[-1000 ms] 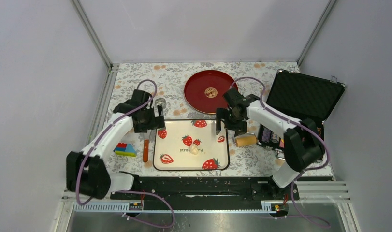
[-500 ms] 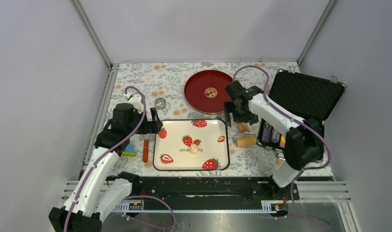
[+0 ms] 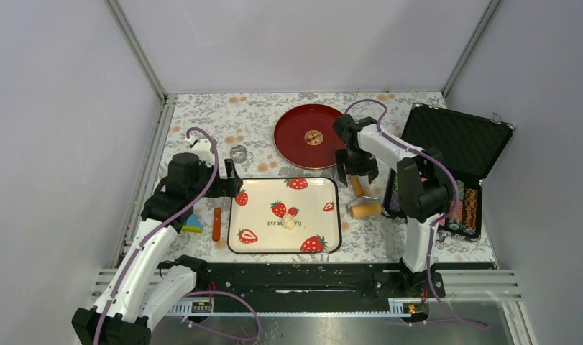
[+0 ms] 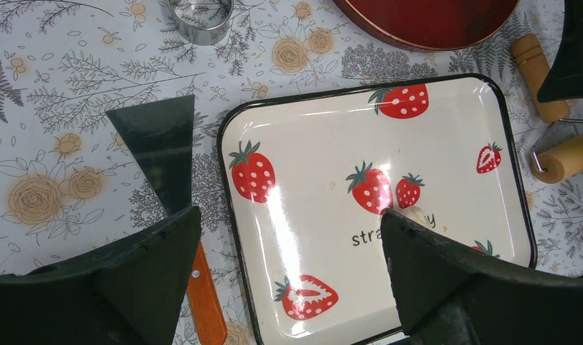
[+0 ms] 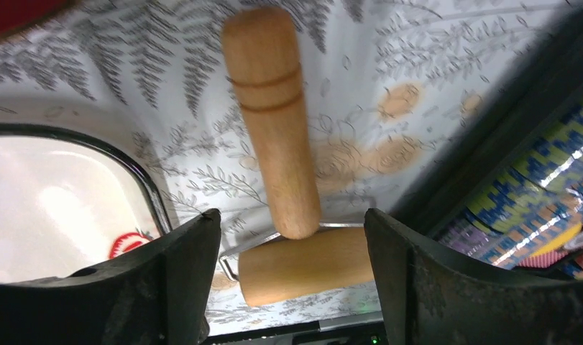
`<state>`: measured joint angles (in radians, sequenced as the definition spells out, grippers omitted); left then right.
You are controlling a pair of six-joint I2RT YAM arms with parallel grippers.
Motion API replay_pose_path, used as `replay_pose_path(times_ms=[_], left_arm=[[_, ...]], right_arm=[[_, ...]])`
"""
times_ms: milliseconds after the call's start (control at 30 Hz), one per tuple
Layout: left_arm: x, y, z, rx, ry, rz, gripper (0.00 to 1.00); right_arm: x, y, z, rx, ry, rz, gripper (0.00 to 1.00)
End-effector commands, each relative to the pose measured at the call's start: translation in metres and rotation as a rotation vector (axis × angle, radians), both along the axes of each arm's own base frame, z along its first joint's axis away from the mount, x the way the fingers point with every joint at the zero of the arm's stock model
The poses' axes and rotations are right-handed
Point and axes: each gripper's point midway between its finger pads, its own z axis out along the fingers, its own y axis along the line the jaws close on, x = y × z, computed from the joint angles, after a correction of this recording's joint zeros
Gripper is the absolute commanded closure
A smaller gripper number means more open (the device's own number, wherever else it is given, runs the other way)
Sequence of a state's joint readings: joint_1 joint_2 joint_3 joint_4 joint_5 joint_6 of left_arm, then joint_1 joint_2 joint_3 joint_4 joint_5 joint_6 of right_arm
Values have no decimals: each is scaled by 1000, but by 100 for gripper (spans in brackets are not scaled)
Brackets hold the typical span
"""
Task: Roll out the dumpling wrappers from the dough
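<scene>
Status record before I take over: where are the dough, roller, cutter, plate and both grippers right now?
dough: one unrolled lump near the middle of the strawberry tray
wrappers: none seen
roller: lying on the floral cloth, right of the tray
right gripper: open, straddling the roller's handle, gaps on both sides
left gripper: open, empty, by the tray's far-left corner
ring cutter: on the cloth beyond that corner
red plate: behind the tray, no dough on it
scraper: left of the tray
</scene>
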<state>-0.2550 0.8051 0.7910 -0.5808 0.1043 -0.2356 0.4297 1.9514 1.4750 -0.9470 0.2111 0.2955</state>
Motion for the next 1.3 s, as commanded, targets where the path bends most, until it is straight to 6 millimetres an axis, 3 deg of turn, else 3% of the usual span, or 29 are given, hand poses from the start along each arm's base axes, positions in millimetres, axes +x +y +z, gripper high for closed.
replay_pose_path(times_ms=[0,167,367,600,667,767,1000,1267], left_arm=[[9,-3,9,2,-47,-8,6],[8,-3,8,3,-48,-10,6],[9,-3,8,6,-46,-11,6],[9,-3,6,8,-43,-8,6],[9,-3,7,9,-45,-11,6],[9,-2,7,9,-46,-7,6],[9,-3,7,7,-44,-13,6],[8,-4,7,4,-46,-16,6]], right_arm=[[10,11,-9,24,47,34,21],[20,10,-22,-14,71,40,24],[33,8,-20,-26,66,37,35],[34,10,-19,-11,73,62,72],[35,10,-19,-11,75,72,75],[35,10,-19,-8,84,74,76],[6,17,-21,68,171,8,59],[-22,19,-38,110,244,-37,64]])
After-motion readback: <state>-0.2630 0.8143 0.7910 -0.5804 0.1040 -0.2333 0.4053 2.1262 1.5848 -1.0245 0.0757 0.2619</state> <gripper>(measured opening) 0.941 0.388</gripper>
